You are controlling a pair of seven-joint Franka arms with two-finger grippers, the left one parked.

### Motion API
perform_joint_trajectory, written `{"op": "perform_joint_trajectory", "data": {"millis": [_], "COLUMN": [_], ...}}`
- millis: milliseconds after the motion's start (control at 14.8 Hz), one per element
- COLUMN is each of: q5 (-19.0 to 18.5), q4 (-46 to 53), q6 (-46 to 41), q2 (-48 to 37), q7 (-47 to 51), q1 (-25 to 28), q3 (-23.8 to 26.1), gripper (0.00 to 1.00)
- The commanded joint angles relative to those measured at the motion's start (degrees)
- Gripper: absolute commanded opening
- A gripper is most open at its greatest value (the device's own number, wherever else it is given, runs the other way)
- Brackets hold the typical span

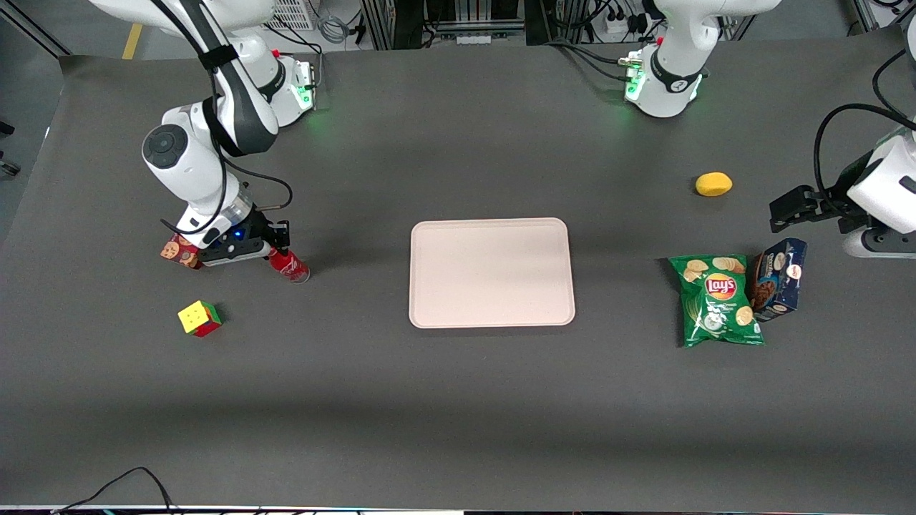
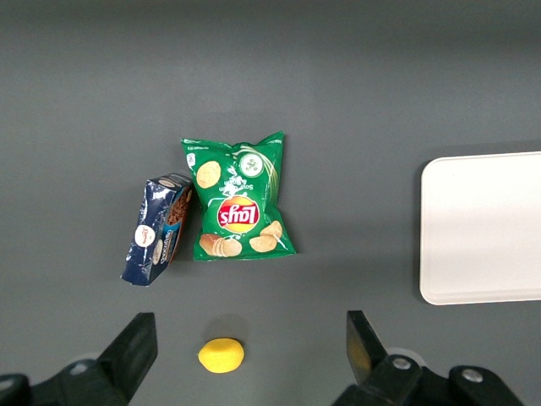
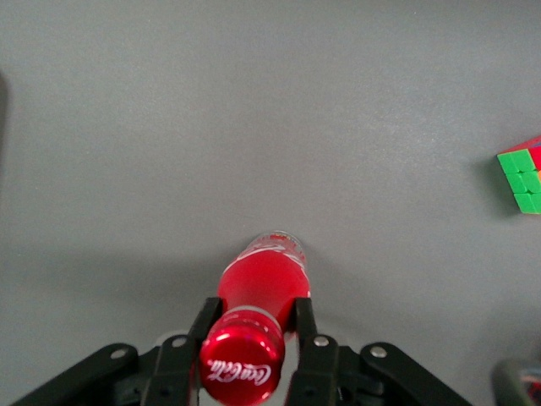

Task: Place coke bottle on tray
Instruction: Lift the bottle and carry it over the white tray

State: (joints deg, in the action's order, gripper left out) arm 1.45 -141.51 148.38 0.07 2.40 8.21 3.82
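Observation:
The coke bottle (image 1: 290, 267) is small and red and stands on the dark table toward the working arm's end. In the right wrist view its red cap with white script (image 3: 239, 366) faces the camera. My right gripper (image 1: 277, 248) is shut on the coke bottle, with a black finger (image 3: 205, 318) on each side of the neck below the cap; between the fingers (image 3: 254, 309) sits the neck. The pale beige tray (image 1: 491, 272) lies flat at the table's middle, well apart from the bottle, with nothing on it. Its edge (image 2: 482, 228) also shows in the left wrist view.
A red cookie box (image 1: 177, 252) lies beside the gripper, partly hidden by it. A colour cube (image 1: 200, 318) sits nearer the front camera than the bottle. A green chip bag (image 1: 718, 300), a blue box (image 1: 778, 279) and a yellow lemon (image 1: 713, 184) lie toward the parked arm's end.

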Motion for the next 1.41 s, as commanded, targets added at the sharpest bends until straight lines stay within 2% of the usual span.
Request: {"op": "perform_joint_trajectory", "data": {"millis": [0,269,674,876,1010,1347], "q5": [0.2,0.4,0.5,1.0,1.0,1.2], "q4": [5.4,25.8,49.0,50.2,50.6,54.7], "q6": [-7.1,-33.4,-56.7,-57.5,-57.0,-54.7], "q2": [-0.9,-1.0,-1.1,-0.6,0.0,3.9], "q7": [-1.6,-1.3,-0.8,0.0,7.7,28.0], "q1": [-0.4,-0.5,-0.4,0.0,1.8,14.6], "q3": [0.4,0.1,0.0,0.4,1.8,2.3], "gripper": [0.00,0.00,0.00,0.00,0.00,0.00]}}
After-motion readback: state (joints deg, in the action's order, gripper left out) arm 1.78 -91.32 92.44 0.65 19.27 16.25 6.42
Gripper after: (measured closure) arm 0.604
